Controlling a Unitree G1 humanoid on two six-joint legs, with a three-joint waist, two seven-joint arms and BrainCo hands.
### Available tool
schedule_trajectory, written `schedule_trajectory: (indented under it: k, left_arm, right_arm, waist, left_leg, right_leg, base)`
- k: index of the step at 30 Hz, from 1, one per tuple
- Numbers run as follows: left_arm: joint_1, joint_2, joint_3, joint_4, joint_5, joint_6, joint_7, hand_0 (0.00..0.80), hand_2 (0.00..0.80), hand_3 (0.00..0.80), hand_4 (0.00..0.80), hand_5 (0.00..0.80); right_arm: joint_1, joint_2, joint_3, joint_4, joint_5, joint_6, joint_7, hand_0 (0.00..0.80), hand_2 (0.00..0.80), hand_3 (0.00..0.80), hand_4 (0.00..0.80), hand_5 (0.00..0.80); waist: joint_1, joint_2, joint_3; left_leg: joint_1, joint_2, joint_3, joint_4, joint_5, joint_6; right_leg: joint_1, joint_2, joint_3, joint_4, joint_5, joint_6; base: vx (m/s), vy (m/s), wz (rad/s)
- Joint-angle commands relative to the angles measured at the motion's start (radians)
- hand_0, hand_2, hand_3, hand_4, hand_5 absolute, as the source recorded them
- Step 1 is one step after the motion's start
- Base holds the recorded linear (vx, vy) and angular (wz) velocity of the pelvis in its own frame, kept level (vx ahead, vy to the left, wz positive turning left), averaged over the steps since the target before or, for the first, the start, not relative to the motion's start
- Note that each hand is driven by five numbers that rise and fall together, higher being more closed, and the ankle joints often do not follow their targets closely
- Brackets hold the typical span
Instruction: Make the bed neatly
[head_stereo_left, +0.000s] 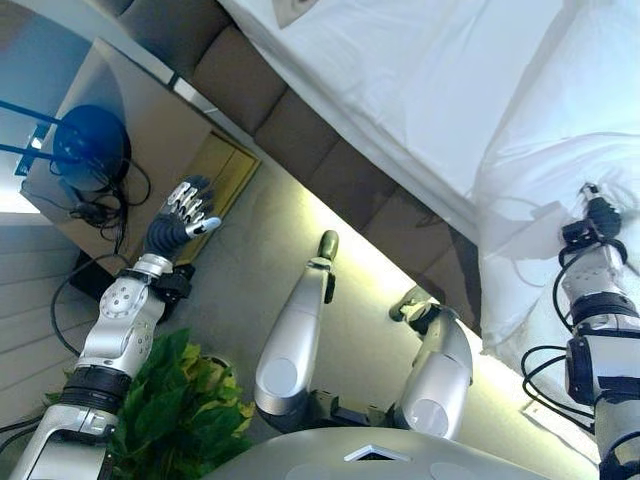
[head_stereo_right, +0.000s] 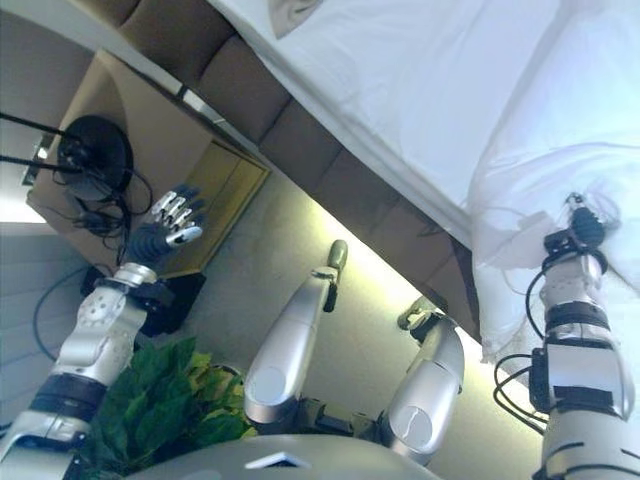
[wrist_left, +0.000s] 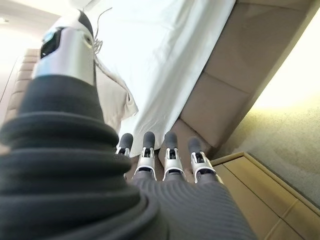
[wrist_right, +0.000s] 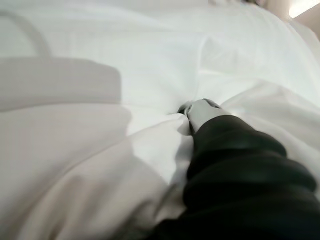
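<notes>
Left eye view, bed: the wide white sheet-covered mattress (head_stereo_left: 420, 90) is lying across the upper right, sitting on a brown padded upholstered base (head_stereo_left: 300, 125) that is running diagonally beneath it.
Left eye view, duvet: the rumpled white fabric duvet (head_stereo_left: 560, 130) is bunching at the right edge of the bed and hanging over its side.
Left eye view, right hand: the right hand (head_stereo_left: 600, 213) is reaching up into the duvet folds, with its fingers lying hidden in the cloth, so I cannot tell whether they are closing on it.
Left eye view, left hand: the left hand (head_stereo_left: 184, 213) is hanging in the air well apart from the bed, over the edge of the bedside cabinet, fingers straight and spread.
Left eye view, surroundings: a tan wooden bedside cabinet (head_stereo_left: 150, 130) is standing behind the left hand, and a leafy green potted plant (head_stereo_left: 180, 400) is showing beside the left arm.
Right eye view: the same scene is showing, with a round dark lamp base (head_stereo_right: 95, 150) sitting on the cabinet.
Left wrist view: the straight fingers (wrist_left: 172, 152) are holding nothing, pointing toward the base and the hanging white sheet.
Right wrist view: the dark cover is pressing into white cloth, and only 1 silver part of the hand is showing.
</notes>
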Motion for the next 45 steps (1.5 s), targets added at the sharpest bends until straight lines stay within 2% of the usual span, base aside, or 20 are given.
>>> schedule_trajectory:
  k: [1,10,22,33,37,45]
  left_arm:
    - [-0.031,-0.011,0.0,-0.045,0.021,-0.017,-0.018,0.0,0.0,0.0,0.0,0.0]
    - [-0.053,-0.052,-0.011,-0.027,0.045,-0.03,-0.033,0.0,0.0,0.0,0.0,0.0]
    - [-0.039,-0.075,0.021,0.004,0.057,-0.046,-0.06,0.0,0.0,0.0,0.0,0.0]
    - [-0.005,-0.102,0.068,0.017,0.044,-0.087,-0.078,0.0,0.0,0.0,0.0,0.0]
    - [0.007,-0.119,0.078,0.033,0.041,-0.088,-0.046,0.0,0.0,0.0,0.0,0.0]
    - [0.043,-0.128,0.134,0.083,0.047,-0.162,0.009,0.0,0.0,0.0,0.0,0.0]
  right_arm:
    - [-0.152,0.094,0.089,-0.178,-0.128,-0.039,0.019,0.8,0.8,0.8,0.8,0.8]
    - [-0.194,0.218,0.201,-0.205,-0.266,-0.046,-0.132,0.8,0.8,0.8,0.8,0.8]
    - [-0.251,0.31,0.29,-0.245,-0.374,-0.013,-0.267,0.8,0.8,0.8,0.8,0.8]
    - [-0.307,0.416,0.427,-0.279,-0.569,0.059,-0.305,0.8,0.8,0.8,0.8,0.8]
    - [-0.323,0.462,0.482,-0.298,-0.621,0.089,-0.296,0.8,0.8,0.8,0.8,0.8]
    - [-0.353,0.529,0.568,-0.303,-0.702,0.138,-0.243,0.8,0.8,0.8,0.8,0.8]
  waist:
    - [0.081,-0.022,-0.036]
    - [0.131,-0.029,-0.044]
    - [0.199,-0.032,-0.045]
    - [0.257,-0.019,-0.038]
    - [0.273,-0.013,-0.035]
    - [0.309,-0.013,-0.031]
  left_leg:
    - [0.011,0.01,0.004,0.033,-0.056,0.013]
    - [0.053,-0.007,-0.021,-0.017,-0.033,0.003]
    - [0.073,-0.027,-0.032,-0.03,-0.018,-0.009]
    - [0.075,-0.057,-0.04,-0.026,-0.003,-0.014]
    - [0.075,-0.068,-0.044,-0.021,0.001,-0.018]
    - [0.071,-0.087,-0.058,0.003,-0.002,-0.024]
  right_leg:
    - [0.086,-0.055,0.045,-0.145,0.164,0.102]
    - [0.208,-0.045,-0.012,-0.249,0.187,0.112]
    - [0.328,-0.051,-0.095,-0.28,0.177,0.113]
    - [0.393,-0.064,-0.151,-0.288,0.165,0.116]
    - [0.412,-0.066,-0.165,-0.288,0.158,0.116]
    - [0.444,-0.066,-0.187,-0.286,0.15,0.117]
  base:
    - [0.028,0.03,0.1]
    - [0.038,0.024,0.12]
    - [0.064,0.03,0.17]
    - [0.056,0.031,0.1]
    - [0.053,0.017,0.11]
    - [0.05,-0.023,0.08]
